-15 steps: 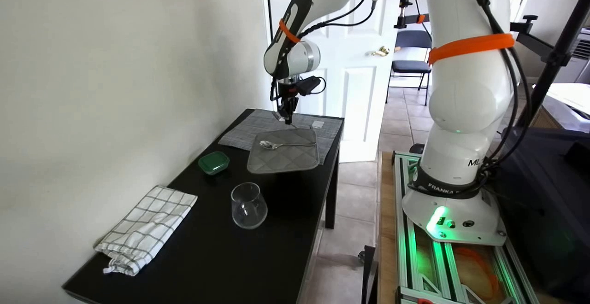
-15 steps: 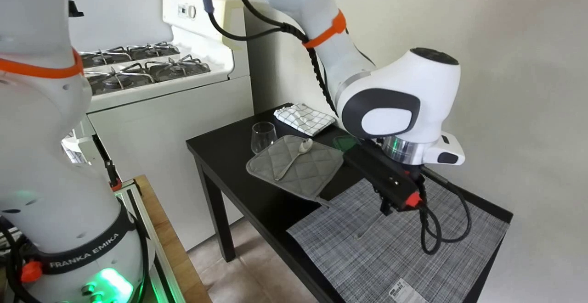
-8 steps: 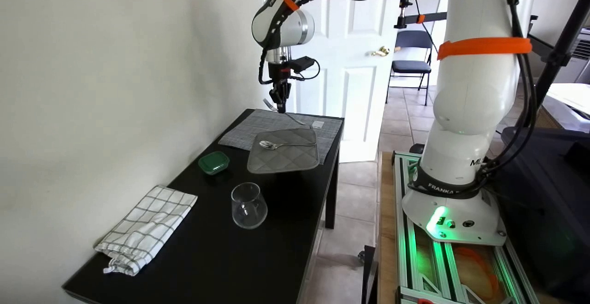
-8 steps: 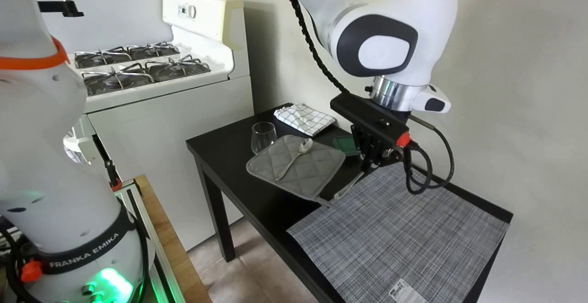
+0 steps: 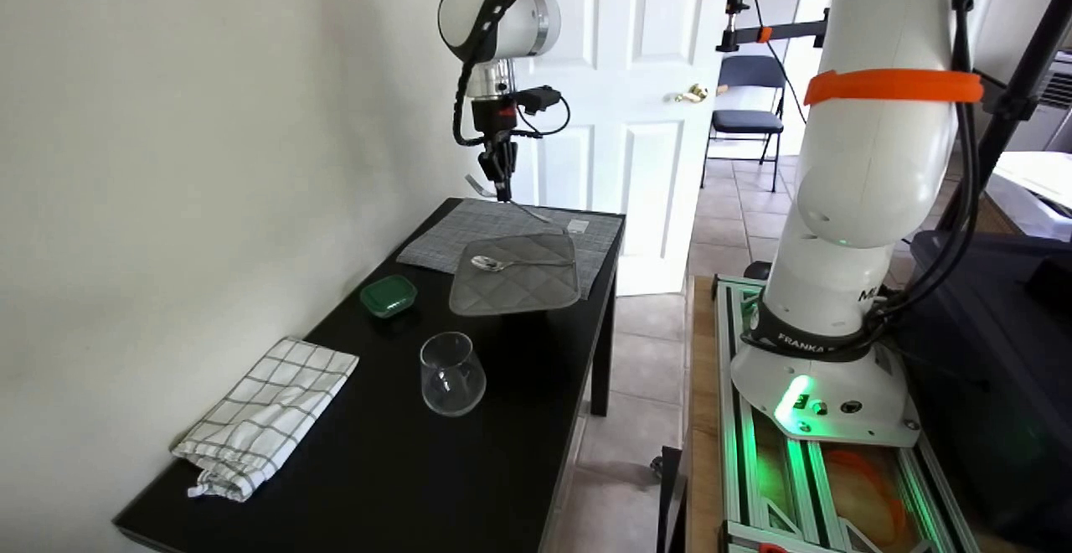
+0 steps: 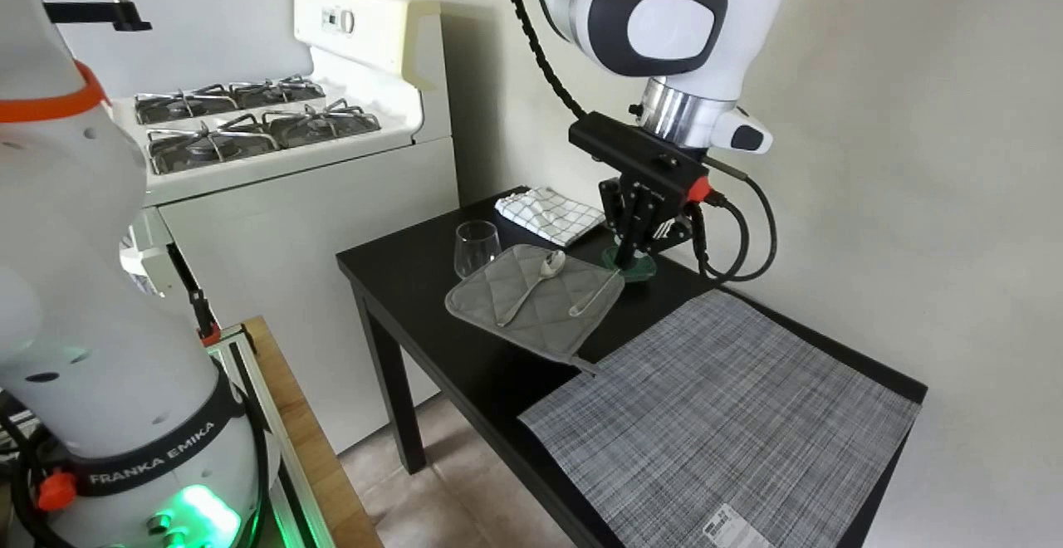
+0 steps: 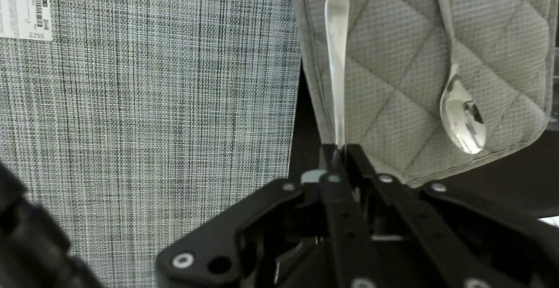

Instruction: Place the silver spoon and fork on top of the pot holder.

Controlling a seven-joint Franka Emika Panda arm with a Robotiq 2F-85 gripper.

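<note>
The grey quilted pot holder (image 5: pixel 511 294) lies on the black table in both exterior views (image 6: pixel 548 328), and part of it fills the upper right of the wrist view (image 7: pixel 388 30). The silver spoon (image 5: pixel 490 264) rests on it, also seen in the wrist view (image 7: pixel 464 118). My gripper (image 7: pixel 340 150) is shut on the silver fork (image 7: pixel 337 39). The fork's handle sticks out ahead of the fingertips; its head (image 5: pixel 478 187) shows on the far side of the gripper in an exterior view. The fork is held in the air, its handle appearing over the pot holder's edge (image 6: pixel 591 297).
A grey woven placemat (image 6: pixel 722 415) lies beside the pot holder. A dark green container (image 5: pixel 389 296), a clear glass (image 5: pixel 452 377) and a checkered towel (image 5: pixel 268 419) stand on the black table (image 5: pixel 402 469). A wall runs along its back edge.
My gripper has lifted the fork from low over the placemat. It has moved up and across from the placemat toward the pot holder's side. The spoon and pot holder have not moved.
</note>
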